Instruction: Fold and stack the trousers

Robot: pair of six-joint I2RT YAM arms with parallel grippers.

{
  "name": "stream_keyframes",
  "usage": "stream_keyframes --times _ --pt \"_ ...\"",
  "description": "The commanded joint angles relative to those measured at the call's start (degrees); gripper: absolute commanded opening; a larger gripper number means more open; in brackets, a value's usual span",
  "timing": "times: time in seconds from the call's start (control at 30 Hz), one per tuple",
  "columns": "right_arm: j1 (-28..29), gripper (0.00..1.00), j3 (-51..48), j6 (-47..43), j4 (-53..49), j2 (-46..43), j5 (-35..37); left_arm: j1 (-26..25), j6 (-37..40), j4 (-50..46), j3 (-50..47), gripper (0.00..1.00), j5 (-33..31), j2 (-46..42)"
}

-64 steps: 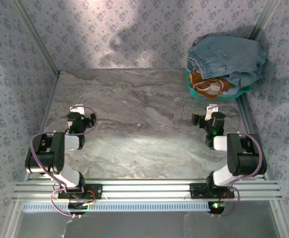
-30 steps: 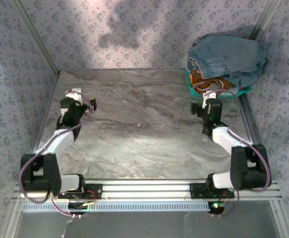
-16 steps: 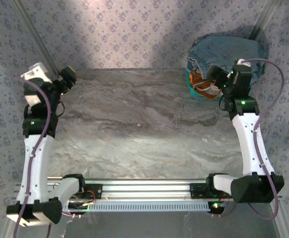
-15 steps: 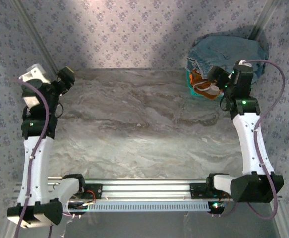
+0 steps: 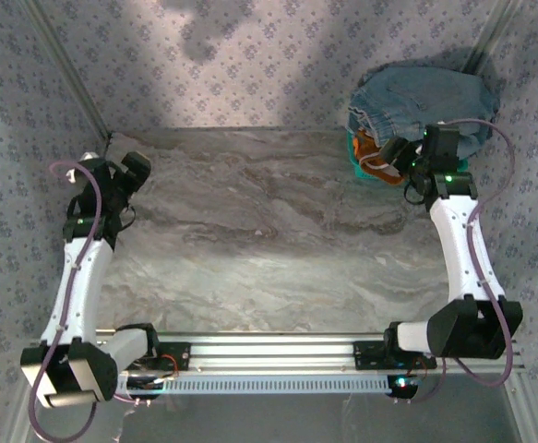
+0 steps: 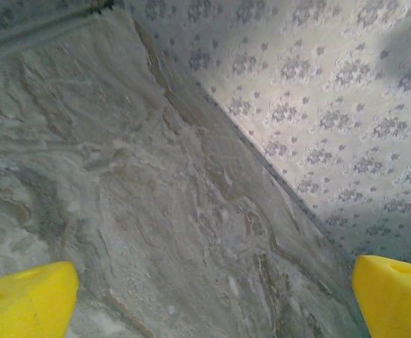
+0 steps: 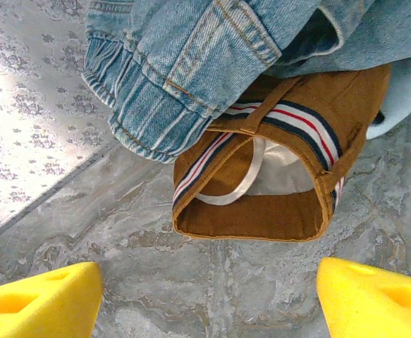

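Both arms drop lower

Both arms have come down since half a second ago. Faded jeans [image 5: 425,100] [image 7: 191,63] lie crumpled at the overhead view's upper right, atop a brown garment [image 5: 376,150] [image 7: 261,204]. Just before them hovers the right gripper [image 5: 396,153] [image 7: 209,296], jaws wide apart. Over the table [image 5: 269,240], upper left, hangs the left gripper [image 5: 136,170] [image 6: 212,296], likewise spread.

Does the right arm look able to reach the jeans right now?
Probably yes: the right arm has its jaws open just short of the jeans; nothing blocks them, though the brown garment pokes out nearer, underneath.
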Motion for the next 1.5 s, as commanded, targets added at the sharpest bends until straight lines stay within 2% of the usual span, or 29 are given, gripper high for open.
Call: stream_keyframes --times 0.0,0.3,0.43,0.67,0.9,1.17,1.3,1.47 --pt "0.26 0.81 3.11 -1.59 -1.83 2.25 -1.13 0.29 0.85 -4.14 5.64 1.0 5.92 5.04" --pt "0.27 0.81 5.44 -2.93 -1.06 6.47 1.2 0.21 3.15 -7.52 7.72 0.98 18.14 14.87" --pt "0.0 0.81 6.95 -2.02 0.23 8.97 1.08 -1.06 3.61 -9.0 7.75 0.97 20.4 16.37" --pt "-1.02 0.8 10.93 0.12 1.8 14.05 -0.03 -6.72 7.08 -11.49 5.21 0.97 19.06 15.13" --pt "-3.77 0.81 15.61 2.58 2.01 19.73 -3.51 -12.1 8.64 -9.67 -0.66 0.96 17.09 11.91" --pt "-6.88 0.86 19.09 6.85 2.69 24.34 -7.02 -13.7 8.37 -8.58 -5.25 0.97 15.58 8.03" --pt "-6.89 0.84 22.11 6.08 2.62 25.77 -9.32 -13.7 8.37 -8.07 -7.1 0.97 15.34 5.96" --pt "-6.06 0.79 21.08 7.18 4.15 23.77 -11.1 -13.76 8.58 -8.44 -7.05 0.98 15.33 5.18"
